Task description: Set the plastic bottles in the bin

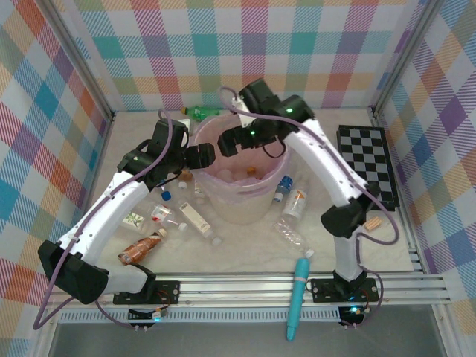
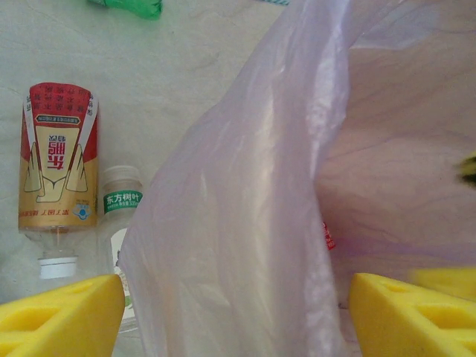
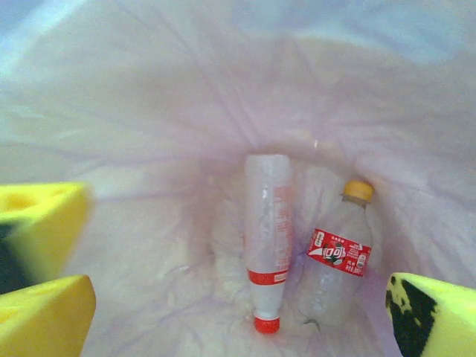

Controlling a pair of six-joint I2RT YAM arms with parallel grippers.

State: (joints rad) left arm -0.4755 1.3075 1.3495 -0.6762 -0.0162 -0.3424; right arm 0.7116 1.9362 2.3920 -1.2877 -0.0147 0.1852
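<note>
Plastic bottles litter the worktop around the central bin, two already inside. Right hand hangs spread above it, left hand spread at its left rim (bag between the fingers): I'd lift clear first, without snagging the liner.

One bin is recorded, with two plastic bottles counted inside it. On the table, three bottles are counted right of the bin and perhaps seven to its left and behind, that cluster being crowded. One teal tube and one checkered board are listed.
</note>
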